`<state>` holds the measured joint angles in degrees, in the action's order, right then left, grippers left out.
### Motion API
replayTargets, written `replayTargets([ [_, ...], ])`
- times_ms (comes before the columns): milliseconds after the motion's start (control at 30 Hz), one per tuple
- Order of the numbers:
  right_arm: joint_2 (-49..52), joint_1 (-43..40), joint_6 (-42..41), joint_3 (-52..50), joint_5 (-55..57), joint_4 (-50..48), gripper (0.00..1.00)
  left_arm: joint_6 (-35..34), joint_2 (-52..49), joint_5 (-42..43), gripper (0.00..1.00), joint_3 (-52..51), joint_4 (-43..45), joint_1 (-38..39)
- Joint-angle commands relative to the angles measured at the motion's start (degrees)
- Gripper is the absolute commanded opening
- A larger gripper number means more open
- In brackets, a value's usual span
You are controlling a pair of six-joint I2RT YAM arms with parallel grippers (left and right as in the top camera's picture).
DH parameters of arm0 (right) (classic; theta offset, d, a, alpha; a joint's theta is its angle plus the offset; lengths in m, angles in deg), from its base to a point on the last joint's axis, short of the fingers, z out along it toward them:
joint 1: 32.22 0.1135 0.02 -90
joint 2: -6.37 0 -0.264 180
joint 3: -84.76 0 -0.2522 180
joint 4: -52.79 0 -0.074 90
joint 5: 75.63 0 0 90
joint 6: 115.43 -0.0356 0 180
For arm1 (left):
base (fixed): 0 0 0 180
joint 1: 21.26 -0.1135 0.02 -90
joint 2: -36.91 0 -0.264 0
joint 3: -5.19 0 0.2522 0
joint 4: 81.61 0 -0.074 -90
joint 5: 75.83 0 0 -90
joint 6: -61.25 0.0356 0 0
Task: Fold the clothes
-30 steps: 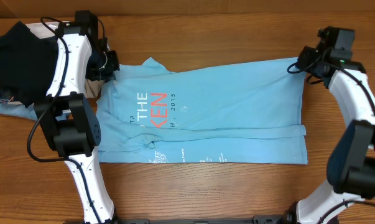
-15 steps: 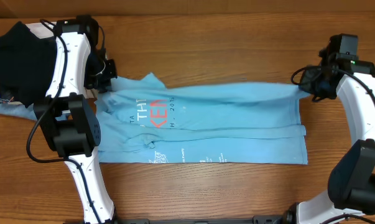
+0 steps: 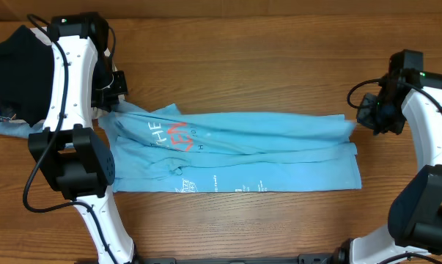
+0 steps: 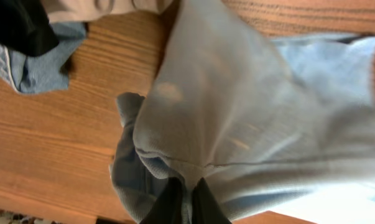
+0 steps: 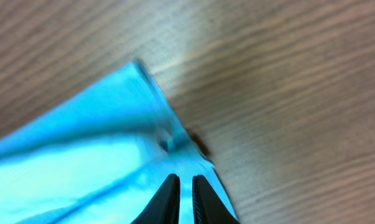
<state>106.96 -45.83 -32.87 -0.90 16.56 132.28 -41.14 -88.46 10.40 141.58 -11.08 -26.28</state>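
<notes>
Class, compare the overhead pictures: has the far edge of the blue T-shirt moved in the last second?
Yes. The far edge of the T-shirt has come down the picture, toward its unmoved near hem; the black garment stays put.

The wooden counter [image 3: 264, 66] is carrying a light blue T-shirt [image 3: 279, 158], which is lying stretched lengthwise across its middle, with the far side rumpling into folds. A black garment [image 3: 15, 66] is sitting at the far left corner, lying over blue denim [image 3: 4, 123] by the left edge.
</notes>
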Motion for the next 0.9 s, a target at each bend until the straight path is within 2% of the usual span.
replayTargets([
  [0,-1.81,-0.92,-0.09,0.94,0.79,0.59,0.11,-2.03,1.55,-1.81,0.04,-0.55,-0.48,-0.17],
  [233,-1.81,-0.94,-0.26,0.94,-0.42,1.42,0.13,-2.67,1.55,-3.02,0.04,-4.09,1.38,2.19],
  [367,-1.79,-0.66,0.11,0.81,-3.93,1.46,0.25,-2.67,1.53,-3.10,0.04,-5.55,3.74,4.07],
  [633,0.33,1.16,0.42,-0.68,-5.95,0.48,0.27,-2.69,1.51,-3.08,0.04,-6.25,6.23,6.34],
  [867,4.42,1.66,0.35,-4.63,-5.95,-5.70,0.30,-2.67,1.51,-3.10,0.04,-6.25,6.16,6.45],
])
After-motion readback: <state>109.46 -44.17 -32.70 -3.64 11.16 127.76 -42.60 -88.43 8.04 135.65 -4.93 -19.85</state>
